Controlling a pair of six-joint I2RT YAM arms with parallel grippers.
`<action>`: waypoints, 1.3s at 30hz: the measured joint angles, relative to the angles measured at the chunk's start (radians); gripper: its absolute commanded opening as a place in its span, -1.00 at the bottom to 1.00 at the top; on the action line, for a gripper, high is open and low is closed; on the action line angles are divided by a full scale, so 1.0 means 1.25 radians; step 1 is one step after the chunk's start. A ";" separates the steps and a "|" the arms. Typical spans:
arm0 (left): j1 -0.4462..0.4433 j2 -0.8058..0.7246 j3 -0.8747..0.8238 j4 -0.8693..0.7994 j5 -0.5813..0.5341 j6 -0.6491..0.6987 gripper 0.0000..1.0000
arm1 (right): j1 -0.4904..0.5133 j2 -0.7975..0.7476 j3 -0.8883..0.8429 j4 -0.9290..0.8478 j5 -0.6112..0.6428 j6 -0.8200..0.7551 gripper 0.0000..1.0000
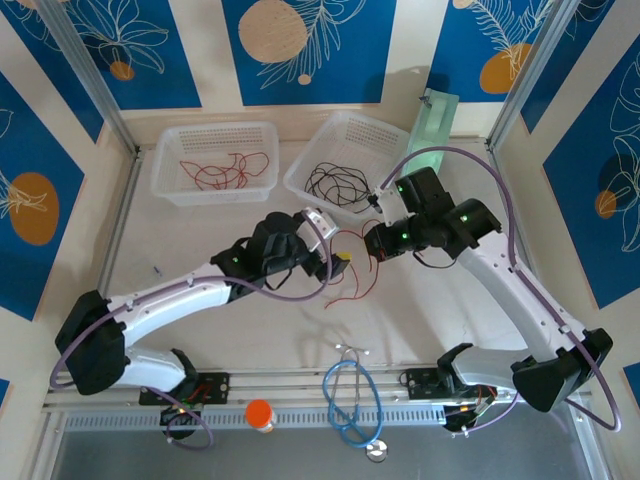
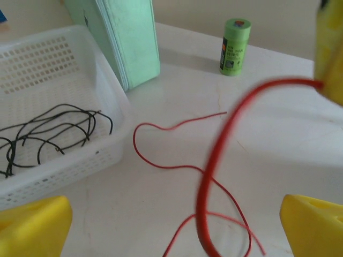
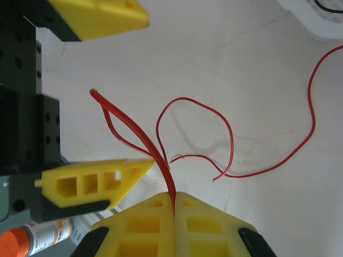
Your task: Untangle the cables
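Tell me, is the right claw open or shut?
Shut. Its wrist view shows the right gripper's two yellow fingers pressed together, pinching a red cable between them.

No legible writing
The green canister beyond the left gripper carries a dark printed label, too blurred to read; the orange-capped tube beside the right gripper likewise.

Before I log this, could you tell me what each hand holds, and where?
The right hand pinches the red cable by a single strand of a narrow loop; the left hand is open, holding nothing.
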 measured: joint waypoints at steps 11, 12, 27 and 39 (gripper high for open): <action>0.000 0.047 0.087 -0.024 0.039 0.011 -1.00 | 0.004 -0.031 -0.008 0.009 -0.005 -0.011 -1.00; 0.000 0.047 0.087 -0.028 0.042 0.008 -1.00 | 0.001 -0.034 -0.014 0.014 -0.007 -0.010 -1.00; 0.000 0.005 0.217 -0.163 0.018 -0.143 -1.00 | -0.210 -0.189 -0.324 0.294 -0.172 0.134 0.48; 0.000 -0.007 0.252 -0.202 0.031 -0.209 -1.00 | -0.154 -0.075 -0.468 0.526 -0.278 0.208 0.48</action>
